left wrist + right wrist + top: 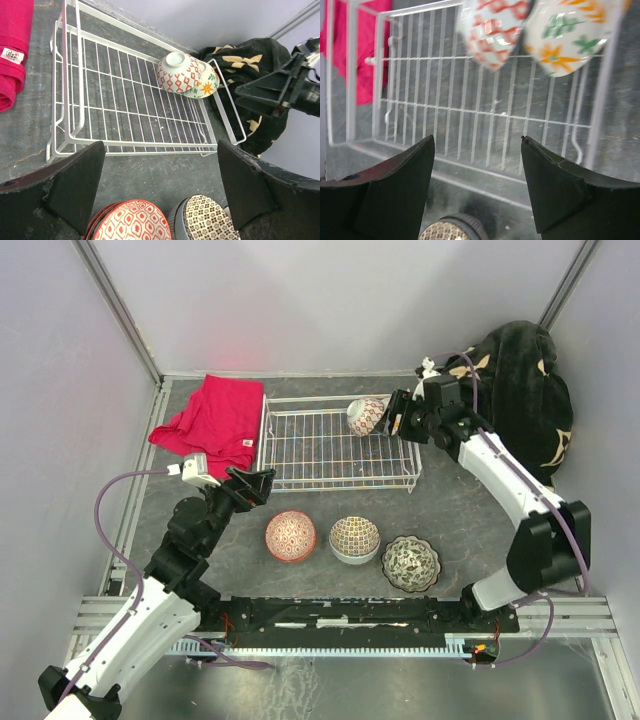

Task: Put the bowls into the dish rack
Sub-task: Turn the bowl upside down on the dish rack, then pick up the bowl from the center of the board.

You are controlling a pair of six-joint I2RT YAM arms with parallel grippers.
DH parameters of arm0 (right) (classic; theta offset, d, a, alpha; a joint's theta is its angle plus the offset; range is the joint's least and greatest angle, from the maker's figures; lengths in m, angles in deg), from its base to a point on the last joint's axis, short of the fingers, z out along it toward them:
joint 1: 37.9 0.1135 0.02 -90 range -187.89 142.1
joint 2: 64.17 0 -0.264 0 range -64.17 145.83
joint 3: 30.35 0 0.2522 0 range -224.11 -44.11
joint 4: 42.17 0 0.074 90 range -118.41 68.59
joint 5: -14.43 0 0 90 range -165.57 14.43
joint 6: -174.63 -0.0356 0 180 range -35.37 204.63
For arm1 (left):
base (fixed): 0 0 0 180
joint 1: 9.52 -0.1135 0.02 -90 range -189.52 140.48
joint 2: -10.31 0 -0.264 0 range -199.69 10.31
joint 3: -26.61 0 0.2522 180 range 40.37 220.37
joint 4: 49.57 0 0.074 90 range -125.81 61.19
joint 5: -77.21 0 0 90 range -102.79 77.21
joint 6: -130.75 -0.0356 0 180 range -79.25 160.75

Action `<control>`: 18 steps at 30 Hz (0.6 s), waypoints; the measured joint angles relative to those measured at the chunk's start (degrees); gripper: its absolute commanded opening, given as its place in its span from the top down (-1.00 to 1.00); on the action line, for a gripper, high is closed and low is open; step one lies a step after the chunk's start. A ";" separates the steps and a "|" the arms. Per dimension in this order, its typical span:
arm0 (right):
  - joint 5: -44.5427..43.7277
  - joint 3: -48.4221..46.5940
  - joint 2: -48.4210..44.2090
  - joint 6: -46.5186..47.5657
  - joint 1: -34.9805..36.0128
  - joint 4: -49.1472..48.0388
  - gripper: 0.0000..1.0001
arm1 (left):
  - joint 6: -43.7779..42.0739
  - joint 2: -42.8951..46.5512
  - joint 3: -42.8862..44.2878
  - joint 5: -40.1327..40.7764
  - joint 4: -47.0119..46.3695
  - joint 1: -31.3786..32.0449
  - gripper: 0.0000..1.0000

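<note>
- Top view: a dark grey, stone-mottled desk [450,510] is closed in by pale grey wall panels [330,300] on aluminium posts [115,305].
- The white wire dish rack [340,484] sits at the far middle of the desk. A crumpled red cloth [212,420] lies just beside its left end, and a black blanket with cream flowers [520,390] is heaped in the far right corner.
- A white ceramic bowl with red lattice [366,417] leans in the rack's far right corner.
- Three bowls stand in a row on the desk, near of the rack: a red-patterned round bowl [290,536], a brown-checked bowl [355,538] and a green-speckled bowl [411,563].
- The right gripper [397,415] is just right of the lattice bowl. The left gripper [258,483] hovers by the rack's near left corner.
- Left wrist view: the left jaws are spread wide and hold nothing. The lattice bowl lies tilted, foot up, against a white bowl with orange flowers [206,84]. The rest of the rack is bare wire.
- Right wrist view: the right jaws are spread and empty over the rack's wires. The two racked bowls show blurred at the top edge, apart from the fingertips.
</note>
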 measured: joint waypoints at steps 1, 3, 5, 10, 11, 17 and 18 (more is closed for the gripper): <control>-0.74 0.31 -1.68 0.17 1.38 0.92 -0.56 | 0.00 0.04 0.00 0.00 0.00 0.00 -0.99; -1.92 0.52 -4.61 0.74 4.68 2.45 -0.55 | 0.00 0.28 0.00 0.00 0.04 0.02 -0.99; -3.06 0.52 -7.69 1.53 9.42 3.78 -0.54 | 0.00 0.63 0.00 0.02 0.02 0.02 -0.99; -5.07 0.52 -11.69 3.39 22.73 5.57 -0.53 | 0.00 1.07 0.00 0.13 0.33 0.02 -0.99; -5.55 0.52 -11.69 3.91 25.77 5.90 -0.54 | 0.00 1.31 0.00 0.26 0.48 0.02 -0.99; -10.95 0.44 -9.16 8.59 43.71 8.63 -0.53 | 0.02 3.08 0.00 1.99 0.70 0.04 -0.99; -11.67 0.42 -8.57 9.57 46.38 8.83 -0.52 | 0.02 3.28 0.00 2.25 0.79 0.04 -0.99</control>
